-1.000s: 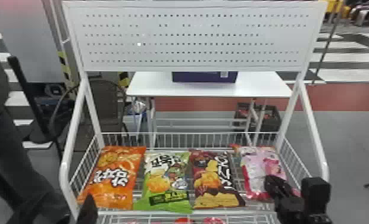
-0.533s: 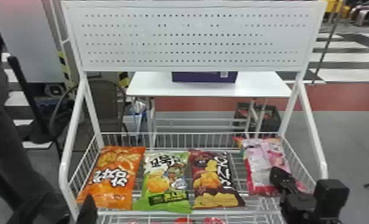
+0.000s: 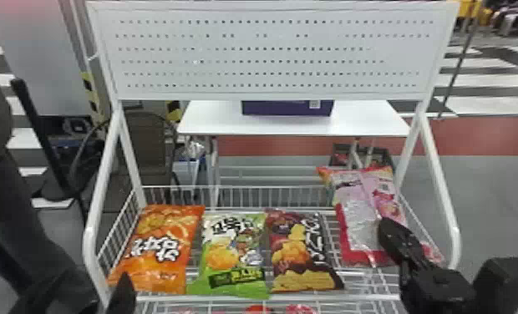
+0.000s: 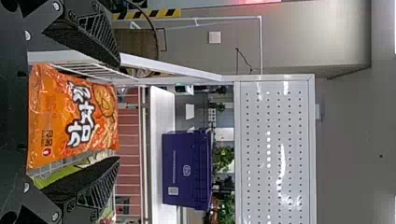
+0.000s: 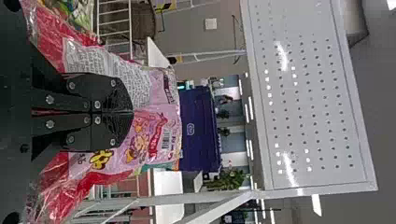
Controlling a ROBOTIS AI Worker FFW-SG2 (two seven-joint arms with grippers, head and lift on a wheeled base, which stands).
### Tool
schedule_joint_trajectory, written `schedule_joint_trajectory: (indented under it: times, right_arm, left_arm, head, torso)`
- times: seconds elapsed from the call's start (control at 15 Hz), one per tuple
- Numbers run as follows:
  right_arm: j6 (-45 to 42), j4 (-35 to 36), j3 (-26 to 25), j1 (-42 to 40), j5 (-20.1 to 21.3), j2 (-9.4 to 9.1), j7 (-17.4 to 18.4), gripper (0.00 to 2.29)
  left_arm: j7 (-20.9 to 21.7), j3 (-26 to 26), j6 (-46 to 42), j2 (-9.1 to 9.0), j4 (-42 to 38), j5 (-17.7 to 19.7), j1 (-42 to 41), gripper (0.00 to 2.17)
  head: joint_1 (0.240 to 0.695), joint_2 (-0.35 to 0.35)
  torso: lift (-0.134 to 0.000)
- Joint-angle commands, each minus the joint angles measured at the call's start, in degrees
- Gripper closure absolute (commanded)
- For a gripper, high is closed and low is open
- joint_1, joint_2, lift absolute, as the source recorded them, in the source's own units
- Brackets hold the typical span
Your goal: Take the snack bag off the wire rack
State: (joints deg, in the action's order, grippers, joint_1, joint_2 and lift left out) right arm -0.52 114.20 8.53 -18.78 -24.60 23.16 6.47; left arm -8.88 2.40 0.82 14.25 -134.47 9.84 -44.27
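Nearest, by the head view's clock: left gripper [image 3: 122,292] between seven and eight, fingers spread apart, orange bag [image 3: 162,250] beyond the gap. Right gripper [image 3: 389,234] at four, fingers pressed together on the pink bag [image 3: 356,217].

Pink bag, also at four: tilted up over the right end of the rack [image 3: 371,297], top higher in view than the back rail. Cannot tell if its bottom edge touches wire.

Other bags lie in a row in the basket. Orange between seven and eight; green bag [image 3: 233,254] between six and seven; maroon bag [image 3: 300,250] at five. Red packs [image 3: 300,309] just below, toward six, on a lower tier.

Further off: white panel [image 3: 270,54] at twelve. Behind the rack, table [image 3: 354,123], with purple box [image 3: 287,109] on top at one; chair [image 3: 145,154] at nine.
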Motion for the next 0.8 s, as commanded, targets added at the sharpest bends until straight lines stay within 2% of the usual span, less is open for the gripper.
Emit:
schedule_joint_trajectory:
  times: [0.0, 0.33, 0.73]
  right_arm:
    - [-2.3, 4.4, -1.4, -5.6, 0.0, 1.45, 0.3, 1.84]
    - [-3.0, 12.4, -9.2, -18.1, 0.0, 4.44, 1.2, 1.84]
    - [-8.1, 13.7, -11.6, -23.7, -0.5, 5.67, 1.5, 1.84]
  left_arm:
    - [0.0, 0.0, -0.3, 0.07, 0.0, 0.1, 0.0, 0.19]
    - [0.0, 0.3, -0.9, 0.51, 0.1, 0.7, 0.0, 0.19]
    - [0.0, 0.4, -1.0, 1.04, 0.0, 1.1, 0.2, 0.19]
  head:
    - [0.499, 0.0]
    - [0.499, 0.0]
    - [0.499, 0.0]
  torso:
    - [0.0]
    - [0.0]
    - [0.0]
